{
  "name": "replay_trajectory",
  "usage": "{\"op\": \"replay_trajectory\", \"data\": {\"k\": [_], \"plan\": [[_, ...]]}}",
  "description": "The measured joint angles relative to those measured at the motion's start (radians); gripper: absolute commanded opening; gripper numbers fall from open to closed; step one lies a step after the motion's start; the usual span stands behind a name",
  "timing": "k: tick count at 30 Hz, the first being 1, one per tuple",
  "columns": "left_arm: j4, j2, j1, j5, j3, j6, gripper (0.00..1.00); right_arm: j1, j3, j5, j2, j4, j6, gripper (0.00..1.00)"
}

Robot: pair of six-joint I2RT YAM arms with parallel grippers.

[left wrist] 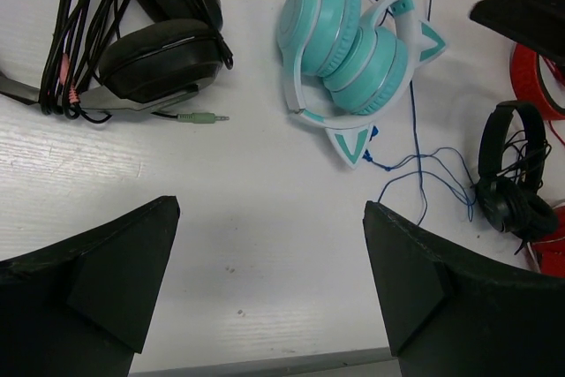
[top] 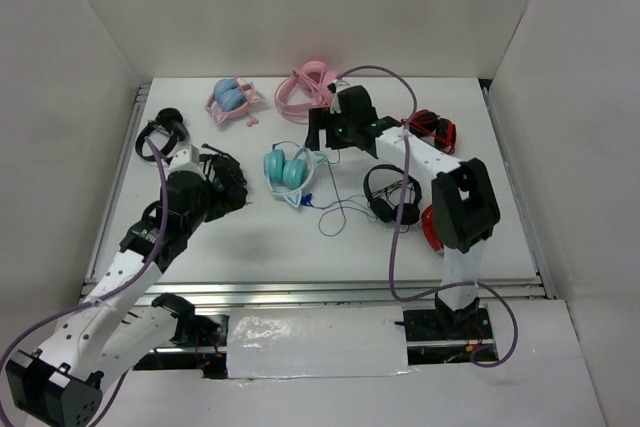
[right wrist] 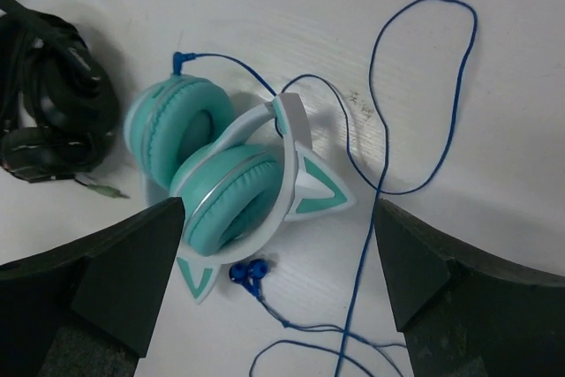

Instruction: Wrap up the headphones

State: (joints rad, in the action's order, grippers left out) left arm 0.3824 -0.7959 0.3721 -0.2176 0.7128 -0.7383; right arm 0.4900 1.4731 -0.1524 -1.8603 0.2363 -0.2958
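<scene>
Teal oval cups, softly padded, fold under a glossy pale band with triangular ears: the headphones [top: 287, 168] lie at the centre of the top view. Their thin blue cable [right wrist: 380, 156] loops loosely (its lower end is cut off). The left gripper [left wrist: 269, 218] and right gripper [right wrist: 278, 214] gape wide, holding nothing.

Robot lab test cell. White table [top: 260, 237] boxed by plain white panels [top: 330, 7]. Two arms [top: 460, 207] bolted at near edge. Aluminium rail [top: 300, 292], loose purple cable [top: 393, 257], taped patch [top: 315, 342] along same edge. Headphones [top: 286, 169] among other pairs [top: 392, 194] mid-table.

One teal headset [top: 287, 169], about six others [top: 392, 197]
</scene>
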Motion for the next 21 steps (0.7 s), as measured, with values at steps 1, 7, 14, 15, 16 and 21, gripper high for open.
{"op": "replay_trajectory", "data": {"k": [1, 7, 14, 15, 16, 21], "plan": [[-0.001, -0.001, 0.000, 0.006, -0.004, 0.003, 0.99, 0.004, 0.024, 0.000, -0.035, 0.005, 0.004, 0.92], [-0.005, -0.014, 0.004, 0.014, -0.006, 0.006, 0.99, 0.034, 0.111, 0.033, -0.185, 0.025, 0.037, 0.91], [-0.010, -0.035, 0.005, 0.018, -0.006, 0.007, 0.99, 0.040, 0.215, 0.093, -0.285, 0.077, 0.082, 0.92], [-0.010, -0.041, 0.005, 0.021, -0.006, 0.008, 0.99, 0.040, 0.233, 0.099, -0.301, 0.082, 0.085, 0.92], [-0.010, -0.045, 0.005, 0.022, -0.006, 0.009, 0.99, 0.040, 0.244, 0.105, -0.311, 0.090, 0.089, 0.92], [-0.011, -0.054, 0.005, 0.025, -0.006, 0.017, 0.99, 0.043, 0.285, 0.138, -0.361, 0.142, 0.102, 0.85]]}}
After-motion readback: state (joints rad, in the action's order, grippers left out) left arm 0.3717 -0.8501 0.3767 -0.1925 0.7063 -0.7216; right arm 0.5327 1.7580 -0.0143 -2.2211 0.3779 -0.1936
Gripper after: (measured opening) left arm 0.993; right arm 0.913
